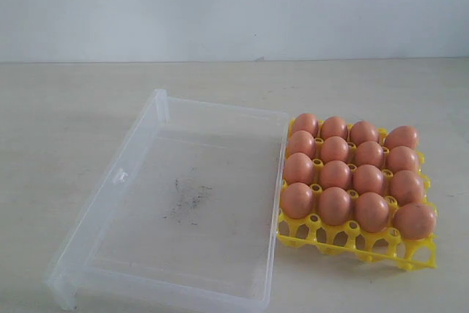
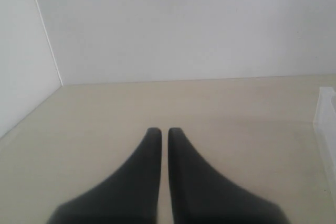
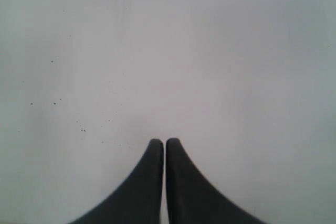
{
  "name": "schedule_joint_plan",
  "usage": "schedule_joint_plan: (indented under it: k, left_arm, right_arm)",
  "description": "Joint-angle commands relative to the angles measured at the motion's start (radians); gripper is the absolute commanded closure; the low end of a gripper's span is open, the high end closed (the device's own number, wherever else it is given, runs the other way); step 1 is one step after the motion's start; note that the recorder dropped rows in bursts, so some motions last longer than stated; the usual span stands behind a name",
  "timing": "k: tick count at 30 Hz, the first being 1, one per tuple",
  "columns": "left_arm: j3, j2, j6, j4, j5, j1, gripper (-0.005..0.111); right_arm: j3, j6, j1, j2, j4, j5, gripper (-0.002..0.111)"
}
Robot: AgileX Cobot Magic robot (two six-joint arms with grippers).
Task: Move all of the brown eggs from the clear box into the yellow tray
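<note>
Exterior view, clear box (image 1: 220, 218) beside yellow tray (image 1: 353, 244)

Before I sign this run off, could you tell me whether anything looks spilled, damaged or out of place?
Only a dark, gritty smudge on the floor of the clear box; the box holds nothing else. The eggs sit neatly in the yellow tray, none visibly cracked.

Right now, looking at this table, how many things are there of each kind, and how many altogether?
Brown eggs: 16
Yellow tray: 1, with an egg in every cup
Clear box: 1, with no egg in it
Total: 18
</note>
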Motion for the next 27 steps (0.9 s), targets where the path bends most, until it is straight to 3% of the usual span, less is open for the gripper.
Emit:
schedule_joint_plan:
  k: [1,2,3,4,6,11,18,27]
  left_arm:
    - [0.004,-0.002,-0.007,0.004,-0.003,0.002,0.103]
    - [0.004,-0.002,-0.007,0.004,-0.003,0.002,0.103]
    - [0.004,-0.002,-0.007,0.004,-0.003,0.002,0.103]
    - [0.004,-0.002,-0.007,0.004,-0.003,0.002,0.103]
    - [0.004,-0.002,-0.007,0.004,-0.003,0.002,0.103]
    - [0.004,-0.002,-0.007,0.004,-0.003,0.002,0.103]
    - [0.004,-0.002,-0.007,0.004,-0.003,0.002,0.103]
    - [0.004,-0.002,-0.007,0.004,-0.003,0.002,0.103]
  right_arm:
    - [0.033,0.469,-0.006,-0.006,-0.323,-0.044,0.108]
    - [0.053,0.817,-0.006,-0.006,-0.579,-0.056,0.108]
    - [0.059,0.942,-0.006,-0.006,-0.682,-0.059,0.108]
    - [0.079,1.217,-0.006,-0.006,-0.939,-0.063,0.108]
    - [0.131,1.438,-0.006,-0.006,-1.230,-0.072,0.108]
    - [0.343,1.496,-0.006,-0.006,-1.485,-0.351,0.108]
    - [0.343,1.447,-0.006,-0.006,-1.538,-0.163,0.108]
    - [0.343,1.394,-0.006,-0.006,-1.586,-0.087,0.108]
